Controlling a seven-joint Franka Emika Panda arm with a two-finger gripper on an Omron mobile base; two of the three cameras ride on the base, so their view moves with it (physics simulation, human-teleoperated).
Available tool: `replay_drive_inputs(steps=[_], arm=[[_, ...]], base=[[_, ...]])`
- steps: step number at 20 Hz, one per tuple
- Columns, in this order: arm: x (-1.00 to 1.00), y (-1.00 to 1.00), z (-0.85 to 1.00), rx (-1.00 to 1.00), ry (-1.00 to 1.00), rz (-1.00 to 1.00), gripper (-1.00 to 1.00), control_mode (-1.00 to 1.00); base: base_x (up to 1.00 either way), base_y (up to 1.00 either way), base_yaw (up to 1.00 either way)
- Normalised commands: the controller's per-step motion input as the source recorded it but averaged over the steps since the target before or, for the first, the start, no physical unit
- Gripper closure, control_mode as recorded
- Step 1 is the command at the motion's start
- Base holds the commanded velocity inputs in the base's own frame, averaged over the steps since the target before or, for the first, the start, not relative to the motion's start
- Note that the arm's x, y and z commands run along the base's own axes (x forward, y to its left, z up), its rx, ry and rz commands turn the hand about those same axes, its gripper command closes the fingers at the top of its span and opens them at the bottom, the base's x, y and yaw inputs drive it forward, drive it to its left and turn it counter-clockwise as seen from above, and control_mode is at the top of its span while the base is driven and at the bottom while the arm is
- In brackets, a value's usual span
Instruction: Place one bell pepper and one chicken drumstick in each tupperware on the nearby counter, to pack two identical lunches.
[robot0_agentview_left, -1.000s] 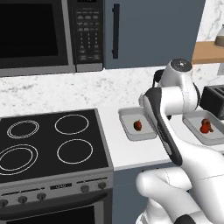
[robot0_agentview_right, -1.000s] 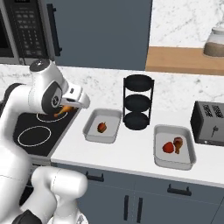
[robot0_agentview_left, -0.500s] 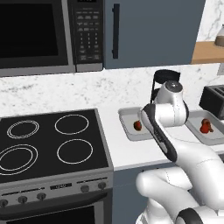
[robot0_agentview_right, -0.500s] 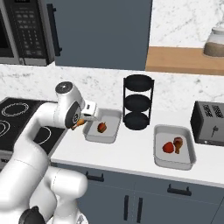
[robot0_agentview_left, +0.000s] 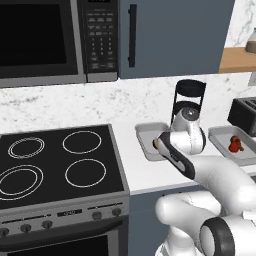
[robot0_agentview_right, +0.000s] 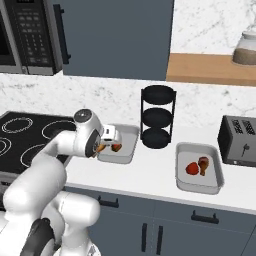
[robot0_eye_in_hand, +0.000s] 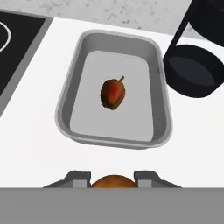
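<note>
Swinging right from above the stove, the arm now holds its fingers at the near edge of the left tupperware, clamped on a chicken drumstick. One bell pepper lies in that tray. On the counter, beyond the black rack, the right tupperware holds a pepper and drumstick.

White arm bent low and forward, gripper pointing down, clamped on a drumstick
</note>
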Motion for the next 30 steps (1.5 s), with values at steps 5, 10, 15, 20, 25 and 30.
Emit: replay_drive_inputs(steps=[5, 10, 15, 20, 25, 30], arm=[[0.47, -0.10, 0.00, 0.00, 0.21, 0.04, 1.00, -1.00], [0.47, -0.13, -0.16, -0.03, 0.09, 0.04, 1.00, -1.00], [0.34, 0.00, -0.54, -0.12, -0.14, 0.01, 1.00, -1.00], [0.27, -0.11, -0.08, 0.00, 0.02, 0.05, 1.00, -1.00], [0.34, -0.08, -0.02, 0.00, 0.11, 0.05, 1.00, -1.00], [0.47, 0.00, -0.19, 0.00, 0.02, 0.02, 1.00, -1.00]], base=[[0.00, 0.00, 0.00], [0.00, 0.00, 0.00], [0.00, 0.00, 0.00], [0.00, 0.00, 0.00], [0.00, 0.00, 0.00], [0.00, 0.00, 0.00]])
